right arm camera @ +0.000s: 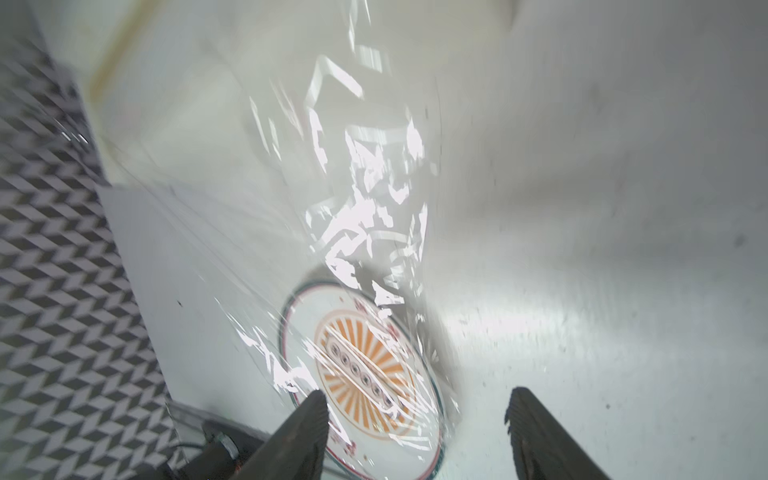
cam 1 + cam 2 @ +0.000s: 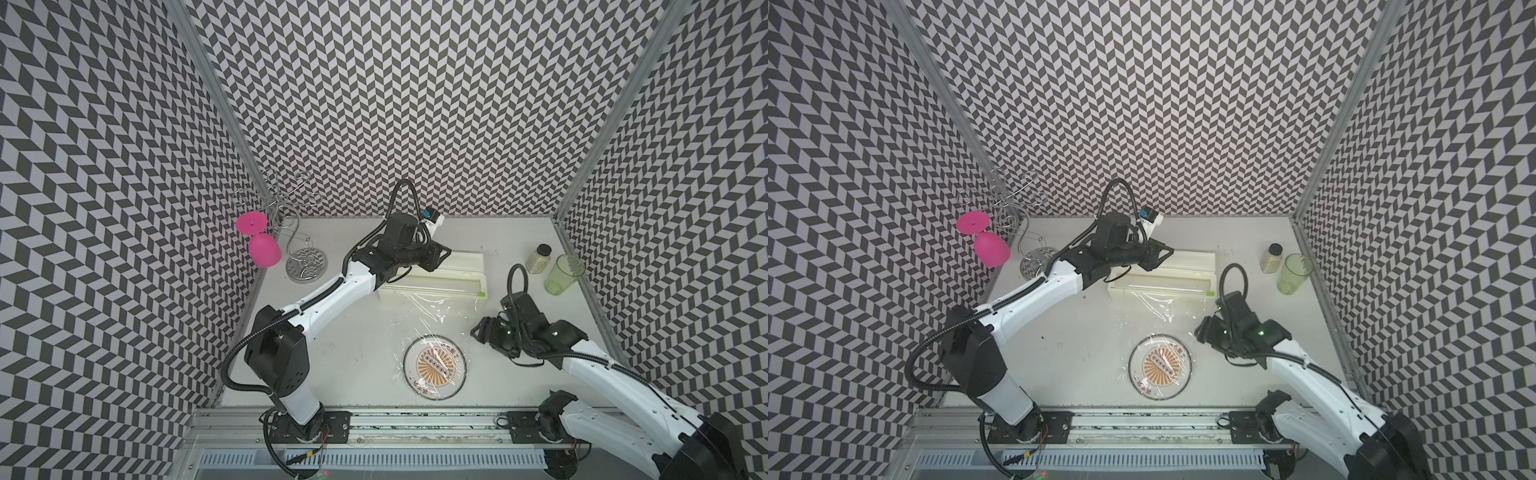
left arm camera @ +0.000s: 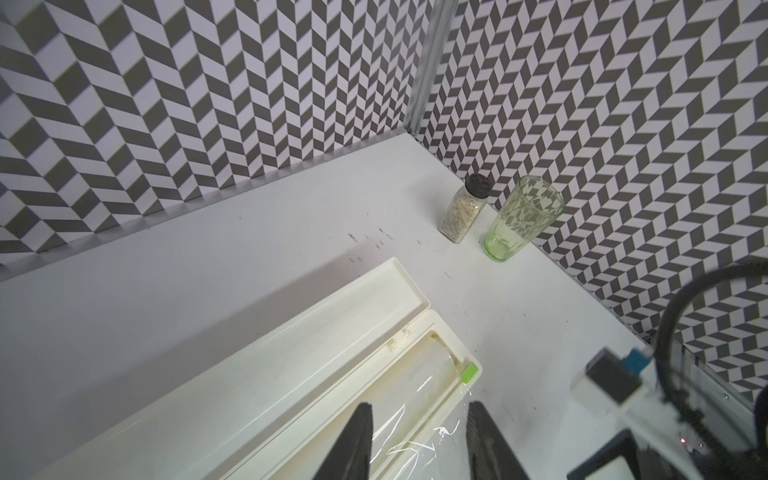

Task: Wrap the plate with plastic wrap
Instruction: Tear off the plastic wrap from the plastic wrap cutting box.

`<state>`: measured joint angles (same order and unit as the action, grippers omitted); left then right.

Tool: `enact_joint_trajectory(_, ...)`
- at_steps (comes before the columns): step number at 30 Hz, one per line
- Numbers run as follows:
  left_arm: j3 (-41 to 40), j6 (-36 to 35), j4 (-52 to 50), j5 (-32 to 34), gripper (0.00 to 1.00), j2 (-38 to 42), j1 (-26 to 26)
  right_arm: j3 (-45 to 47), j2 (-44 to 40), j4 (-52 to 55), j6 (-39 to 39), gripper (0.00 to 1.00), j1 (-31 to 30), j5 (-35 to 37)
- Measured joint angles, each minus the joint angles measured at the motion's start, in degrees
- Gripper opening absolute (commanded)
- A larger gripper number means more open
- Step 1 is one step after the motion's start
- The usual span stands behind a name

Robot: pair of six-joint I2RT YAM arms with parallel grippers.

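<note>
1. Far left of the desk (image 2: 353,332): a chrome wire stand (image 2: 306,264) in the back corner, w/ a pink glass (image 2: 264,249) hanging upside down from it.
2. Your left pincer (image 3: 419,407) is over the cream dispenser box (image 2: 457,270), high above its flipped-back lid. In the left wrist view the fingers (image 3: 353,440) are spread, w/ the box lip and glossy film showing in the gap. Nothing is clearly pinched, and the tips don't touch the box.
3. The box lies lengthwise mid-desk w/ its lid flipped back. The green tab is at its right end.
4. The plastic wrap (image 2: 424,320) runs as one wrinkled sheet from the box's front down toward you and over the plate. Whether it's cut from the roll can't be told.
5. The plate (image 2: 457,374) sits flat on the desk, front-centre, nearer you than the box. Film covers its orange sunburst.
6. Your right pincer (image 1: 415,395) is just right of the plate, raised, w/ fingers spread wide and holding nothing. The right wrist view is blurred and looks down on plate and film.
7. Back right: a spice jar (image 2: 539,258) w/ a dark cap, and just beside it a green tumbler (image 2: 563,274), both upright.
</note>
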<state>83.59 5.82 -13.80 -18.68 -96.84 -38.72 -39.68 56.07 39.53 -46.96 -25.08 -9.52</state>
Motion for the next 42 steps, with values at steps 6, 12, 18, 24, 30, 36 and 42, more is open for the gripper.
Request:
enact_joint_trajectory(6, 1.20, -14.34, 2.40, -1.55, 0.40, -6.82, -3.93, -8.92, 8.72, -3.19, 10.27, 0.63, 14.64, -0.42)
enact_joint_trajectory(12, 4.42, -27.34, 2.56, -6.69, 0.37, -13.05, -5.79, -15.12, 19.19, -3.96, 17.90, 0.60, 17.05, -1.40)
enact_joint_trajectory(18, 9.44, -34.80, 2.12, -10.38, 0.33, -18.14, -6.16, -18.80, 26.75, -5.40, 22.23, 0.57, 18.38, -4.66)
enact_joint_trajectory(24, 11.47, -39.39, 0.59, -11.17, 0.30, -22.88, -6.71, -19.93, 32.35, -7.28, 24.83, 0.52, 18.91, -9.97)
enact_joint_trajectory(30, 11.50, -40.59, -1.11, -12.94, 0.29, -24.20, -6.93, -20.17, 35.36, -8.35, 26.05, 0.47, 18.91, -12.46)
enact_joint_trajectory(36, 12.00, -40.76, -1.29, -14.62, 0.29, -24.22, -7.43, -20.17, 36.57, -8.90, 26.97, 0.39, 19.21, -13.09)
enact_joint_trajectory(42, 13.38, -40.79, -1.27, -15.06, 0.28, -26.18, -8.52, -20.17, 37.11, -9.73, 27.78, 0.35, 19.74, -14.62)
